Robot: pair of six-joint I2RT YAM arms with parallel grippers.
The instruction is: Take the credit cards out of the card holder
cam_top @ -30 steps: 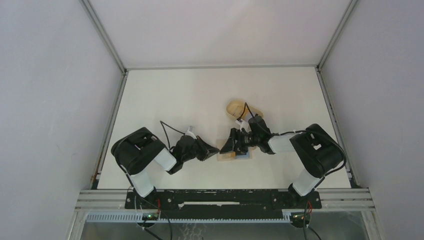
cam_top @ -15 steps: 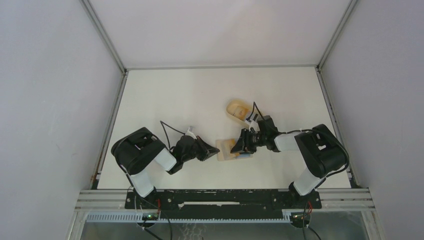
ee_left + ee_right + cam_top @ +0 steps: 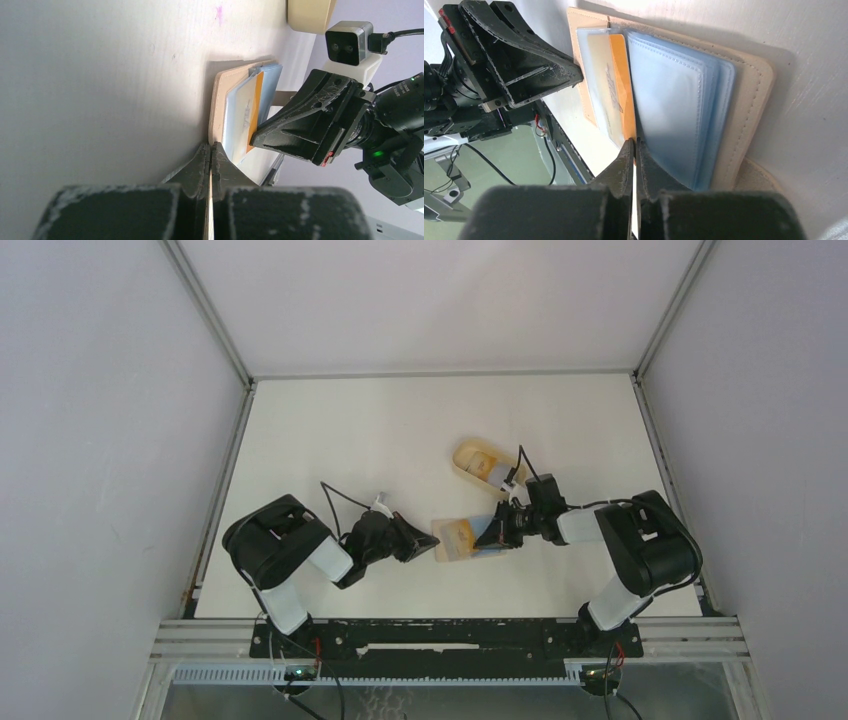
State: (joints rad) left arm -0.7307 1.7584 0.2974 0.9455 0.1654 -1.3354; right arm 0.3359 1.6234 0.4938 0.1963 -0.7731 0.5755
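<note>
Progress is looking slim: the card holder [image 3: 458,538] is lying open on the desk [image 3: 380,440] between both arms, tan cover down, bluish clear sleeves [image 3: 669,100] fanning up, orange card [image 3: 621,85] sitting inside. Left fingers [image 3: 197,167] are pinching its edge, fully closed; right fingers [image 3: 624,160] are clamping the orange card's edge (looks like it, anyway).

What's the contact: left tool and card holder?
Touching. Right wrist view: left tool clamps the card holder on its tan edge; right tool pinches the orange credit card.
</note>
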